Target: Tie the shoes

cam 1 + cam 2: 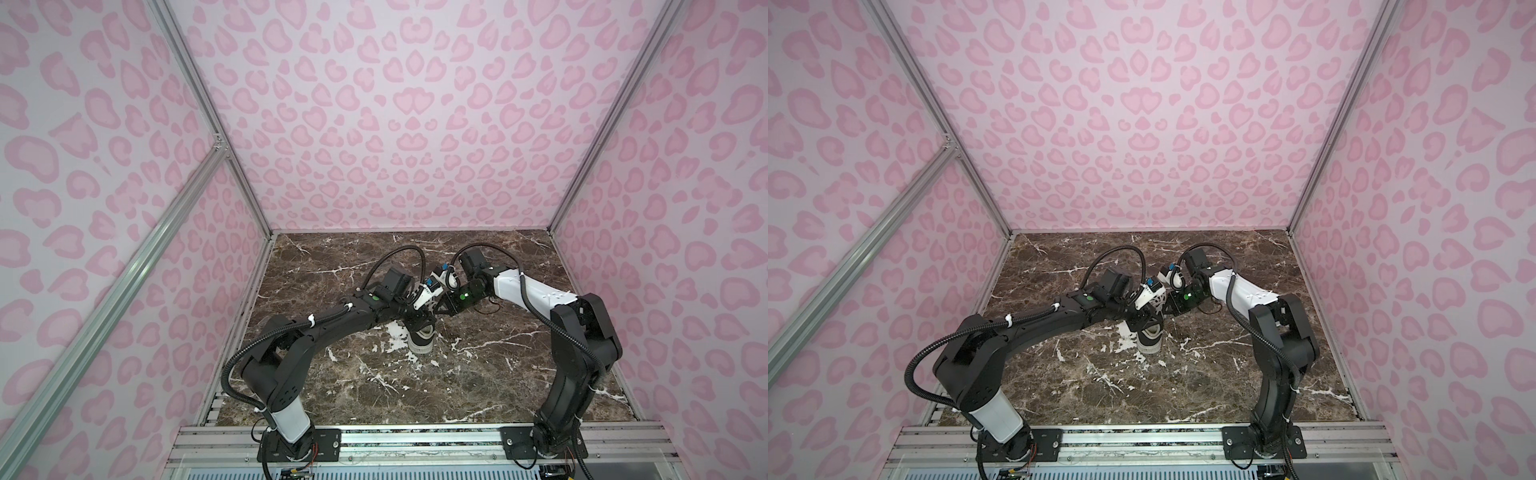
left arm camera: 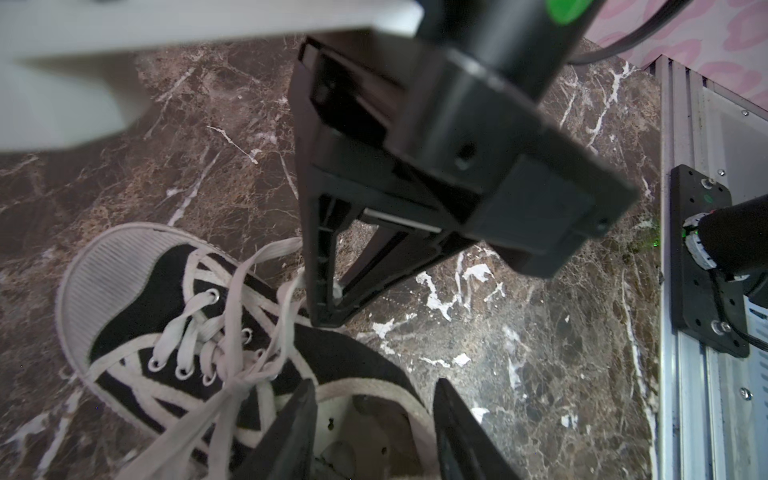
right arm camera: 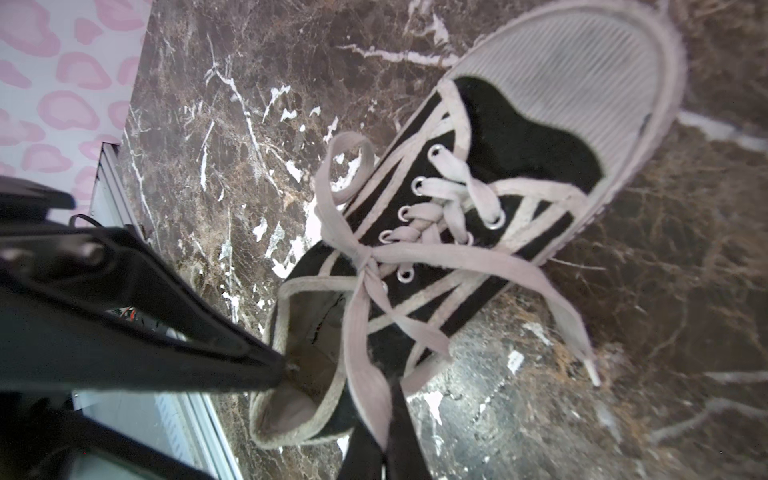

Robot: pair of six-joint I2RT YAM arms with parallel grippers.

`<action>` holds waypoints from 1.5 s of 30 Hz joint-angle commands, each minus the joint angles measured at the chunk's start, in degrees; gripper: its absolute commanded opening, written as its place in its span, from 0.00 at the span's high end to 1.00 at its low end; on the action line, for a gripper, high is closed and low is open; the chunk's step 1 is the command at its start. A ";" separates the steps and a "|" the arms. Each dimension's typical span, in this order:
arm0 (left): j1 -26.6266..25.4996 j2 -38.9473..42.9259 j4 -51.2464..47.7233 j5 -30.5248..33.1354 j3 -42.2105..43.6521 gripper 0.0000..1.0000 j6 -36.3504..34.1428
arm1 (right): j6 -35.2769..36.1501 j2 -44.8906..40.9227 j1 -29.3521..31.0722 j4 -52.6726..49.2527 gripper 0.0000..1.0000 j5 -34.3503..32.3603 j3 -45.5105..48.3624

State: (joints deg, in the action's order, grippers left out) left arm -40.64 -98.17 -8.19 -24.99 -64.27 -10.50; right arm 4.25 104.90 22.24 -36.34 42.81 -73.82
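One black canvas shoe [image 1: 420,337] [image 1: 1149,340] with a white toe cap stands mid-table, toe toward the back. Its off-white laces [image 3: 453,255] cross in a knot [image 3: 365,257], with a small loop [image 3: 345,166] to one side and a free end [image 3: 573,328] lying on the marble. My left gripper [image 2: 376,384] [image 1: 419,323] is open over the heel, one finger [image 2: 297,419] inside the shoe's opening and the other [image 2: 459,428] outside its collar. My right gripper [image 3: 384,415] [image 1: 434,311] is shut on a lace strand [image 3: 363,353] that runs up from the knot.
The brown marble tabletop [image 1: 478,374] is walled in by pink patterned panels [image 1: 395,124] on three sides. An aluminium rail [image 1: 415,440] with both arm bases runs along the front edge. The two wrists sit close together above the shoe.
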 commanded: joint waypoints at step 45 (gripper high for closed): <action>1.65 -3.25 13.44 0.24 1.43 0.68 -2.70 | 1.45 1.29 -0.35 -6.75 1.00 3.03 -1.71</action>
State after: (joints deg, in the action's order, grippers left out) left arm -39.24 -101.14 3.53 -22.57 -62.48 -11.62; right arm 4.64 105.84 21.85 -42.06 45.28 -75.11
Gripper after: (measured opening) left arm 0.314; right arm 0.049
